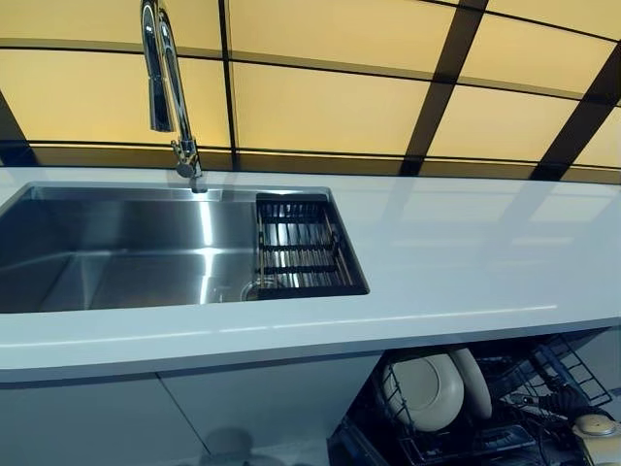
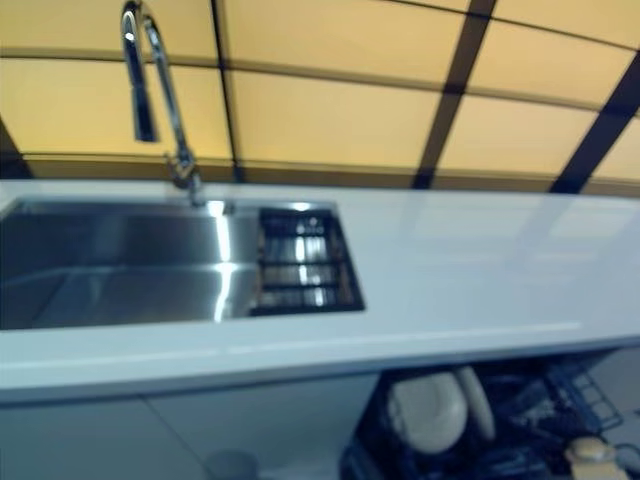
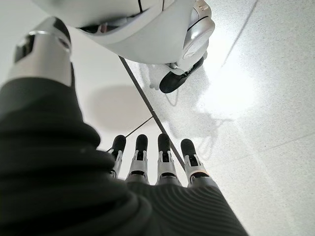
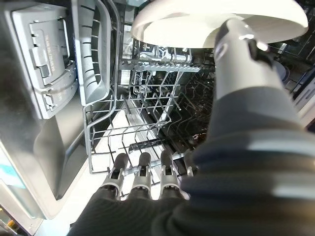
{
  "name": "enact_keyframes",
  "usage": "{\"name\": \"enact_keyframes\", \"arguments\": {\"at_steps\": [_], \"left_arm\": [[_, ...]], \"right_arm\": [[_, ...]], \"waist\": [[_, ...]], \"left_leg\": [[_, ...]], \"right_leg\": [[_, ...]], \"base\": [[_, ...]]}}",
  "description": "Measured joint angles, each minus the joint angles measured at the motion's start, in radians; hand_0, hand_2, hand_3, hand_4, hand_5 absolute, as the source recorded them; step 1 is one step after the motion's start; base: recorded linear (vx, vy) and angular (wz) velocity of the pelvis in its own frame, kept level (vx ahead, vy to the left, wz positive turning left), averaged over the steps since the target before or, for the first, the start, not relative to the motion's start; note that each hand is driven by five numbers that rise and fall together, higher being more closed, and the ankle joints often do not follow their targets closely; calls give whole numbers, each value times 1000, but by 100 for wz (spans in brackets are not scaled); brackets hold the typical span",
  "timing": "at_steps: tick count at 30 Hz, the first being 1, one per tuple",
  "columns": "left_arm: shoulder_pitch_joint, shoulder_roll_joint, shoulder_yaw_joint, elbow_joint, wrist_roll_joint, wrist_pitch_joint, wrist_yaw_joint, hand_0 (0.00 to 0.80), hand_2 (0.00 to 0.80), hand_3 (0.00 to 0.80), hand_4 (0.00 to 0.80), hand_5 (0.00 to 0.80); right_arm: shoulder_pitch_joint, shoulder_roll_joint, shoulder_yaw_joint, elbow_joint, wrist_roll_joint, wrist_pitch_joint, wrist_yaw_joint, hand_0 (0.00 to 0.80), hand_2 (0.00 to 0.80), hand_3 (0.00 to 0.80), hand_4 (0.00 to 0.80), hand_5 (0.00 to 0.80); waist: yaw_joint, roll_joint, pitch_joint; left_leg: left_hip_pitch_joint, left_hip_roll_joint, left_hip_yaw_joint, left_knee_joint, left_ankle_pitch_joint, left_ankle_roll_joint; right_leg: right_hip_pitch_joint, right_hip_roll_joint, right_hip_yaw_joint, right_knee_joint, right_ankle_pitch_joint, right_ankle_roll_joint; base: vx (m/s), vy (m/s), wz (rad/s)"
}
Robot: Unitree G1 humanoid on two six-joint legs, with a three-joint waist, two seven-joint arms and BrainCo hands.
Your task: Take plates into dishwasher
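Our right hand point(image 4: 147, 191) had its fingers point(image 4: 142, 169) straight above the rack point(image 4: 142, 113), its thumb pressed under a plate's point(image 4: 216, 22) rim; it was not pinching. Our left hand point(image 3: 157, 172) hung slack over the floor point(image 3: 266, 108). Only the eye views showed the counter point(image 1: 456, 262), the sink point(image 1: 126, 243), and two plates point(image 1: 427, 388) on edge in the rack.

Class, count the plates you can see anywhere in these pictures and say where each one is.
2. Both plates stand upright, side by side in the dishwasher rack below the counter. Others may be hidden under the counter.
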Motion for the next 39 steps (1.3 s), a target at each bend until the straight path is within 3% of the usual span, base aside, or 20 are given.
{"name": "enact_keyframes", "arguments": {"at_steps": [10,20,29,39], "left_arm": [[6,1,23,2,0,-1,1,0,0,0,0,0],[9,-8,37,24,-1,-12,15,0,0,0,0,0],[-15,-13,35,60,-9,-22,19,0,0,0,0,0],[-44,-25,-5,81,-25,-21,20,0,0,0,0,0]], "right_arm": [[98,-6,-118,-134,0,8,10,0,0,0,0,0],[199,-40,-316,-299,58,9,-103,0,0,0,0,0],[251,-88,-434,-280,194,-3,-199,0,0,0,0,0],[272,-107,-459,-99,337,-18,-301,0,0,0,0,0]], "waist": [[-29,-13,-8],[-119,-39,-31],[-171,-26,-65],[-202,-8,-105]], "left_leg": [[6,2,13,-9,4,-4],[38,7,76,-35,5,-7],[68,6,122,-65,7,-12],[69,5,145,-80,8,-15]], "right_leg": [[-21,-2,20,5,-1,0],[-51,-3,90,12,0,0],[-67,-4,138,13,0,1],[-88,-3,162,14,4,7]], "base": [[-44,39,-6],[-51,46,-18],[-31,33,-15],[-18,5,-7]]}}
